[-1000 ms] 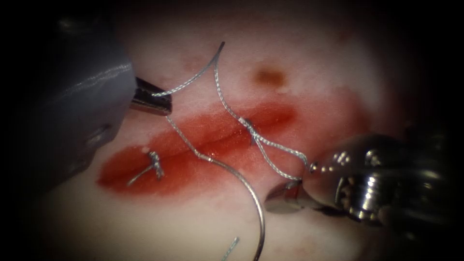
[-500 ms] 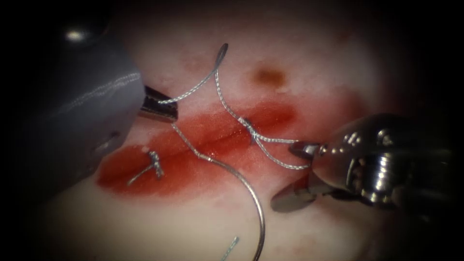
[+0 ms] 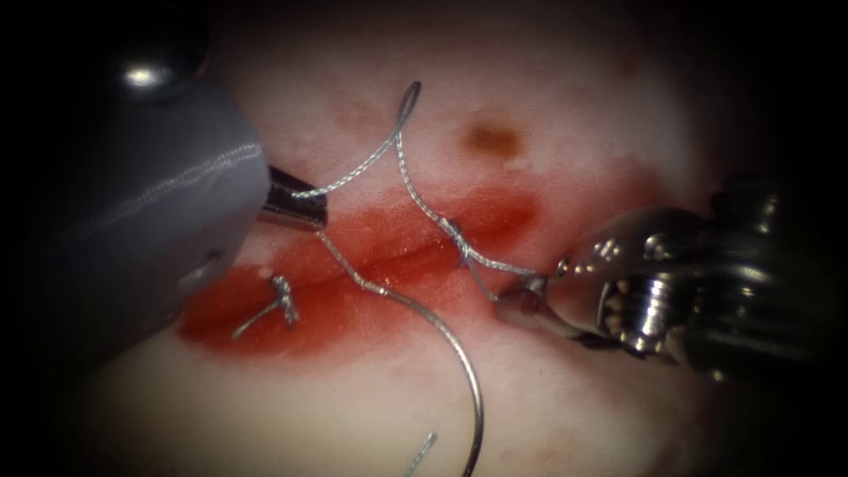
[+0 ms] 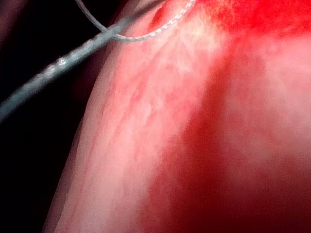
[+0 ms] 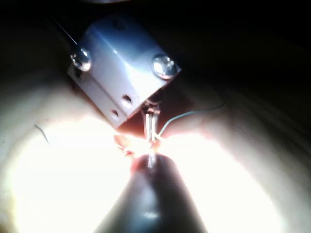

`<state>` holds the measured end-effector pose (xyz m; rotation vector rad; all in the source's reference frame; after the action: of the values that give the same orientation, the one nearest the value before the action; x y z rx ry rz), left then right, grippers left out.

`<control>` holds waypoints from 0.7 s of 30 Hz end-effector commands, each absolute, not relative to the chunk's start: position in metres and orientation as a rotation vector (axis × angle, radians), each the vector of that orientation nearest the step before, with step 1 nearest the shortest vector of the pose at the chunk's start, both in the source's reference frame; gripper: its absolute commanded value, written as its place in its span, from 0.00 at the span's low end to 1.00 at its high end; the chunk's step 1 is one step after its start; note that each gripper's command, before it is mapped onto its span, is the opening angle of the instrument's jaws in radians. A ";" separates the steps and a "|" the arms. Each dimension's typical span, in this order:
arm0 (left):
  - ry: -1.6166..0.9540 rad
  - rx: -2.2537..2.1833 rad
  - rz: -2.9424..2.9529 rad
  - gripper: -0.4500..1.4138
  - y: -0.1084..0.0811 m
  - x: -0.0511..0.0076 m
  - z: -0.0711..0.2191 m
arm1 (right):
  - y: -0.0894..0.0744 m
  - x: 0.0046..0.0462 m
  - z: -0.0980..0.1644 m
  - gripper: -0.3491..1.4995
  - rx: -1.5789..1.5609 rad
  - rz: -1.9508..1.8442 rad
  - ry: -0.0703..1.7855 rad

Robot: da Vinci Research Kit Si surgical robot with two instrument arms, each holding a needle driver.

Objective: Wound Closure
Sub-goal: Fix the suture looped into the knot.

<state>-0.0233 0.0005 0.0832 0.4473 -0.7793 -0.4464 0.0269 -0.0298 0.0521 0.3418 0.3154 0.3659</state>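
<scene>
The left tool [image 3: 296,205] sits on the left, its jaws shut on the thread [image 3: 353,166]. From there one strand loops up and comes down to a knot [image 3: 455,237] on the cut [image 3: 389,256]. Another strand runs down to the curved needle [image 3: 468,371]. The needle lies free on the tissue [image 3: 574,159] below the cut, held by neither tool and not in the tissue. The right tool [image 3: 528,296] comes in from the right, its jaws shut on the thread strands just right of the knot. Thread [image 4: 146,36] crosses the tissue in the left wrist view. The right tool's jaws [image 5: 151,145] show in the right wrist view.
An earlier stitch [image 3: 283,296] with short cut ends sits at the left end of the cut. Red fluid [image 3: 353,309] covers the tissue along the cut. A brown spot [image 3: 493,139] marks the tissue above. A loose thread end [image 3: 422,452] lies near the needle's tip.
The right tool's jaws, wide open a second ago, moved left toward the knot and closed on the thread strands. The left tool drifted slightly right and down with its thread.
</scene>
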 end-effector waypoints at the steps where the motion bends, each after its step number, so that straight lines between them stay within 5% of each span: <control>1: -0.781 0.442 -0.446 0.00 0.002 -0.0236 0.083 | -0.029 0.0284 0.051 0.00 0.340 0.346 0.320; 6: -0.778 0.442 -0.445 0.00 0.002 -0.0235 0.083 | -0.029 0.0278 0.050 0.00 0.376 0.241 0.283; 21: -0.758 0.441 -0.438 0.00 0.002 -0.0234 0.083 | -0.028 0.0254 0.047 0.00 0.235 -0.854 0.225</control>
<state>-0.0231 0.0005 0.0833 0.4475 -0.7546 -0.4384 0.0245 -0.0289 0.0477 0.2396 0.2257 -0.8752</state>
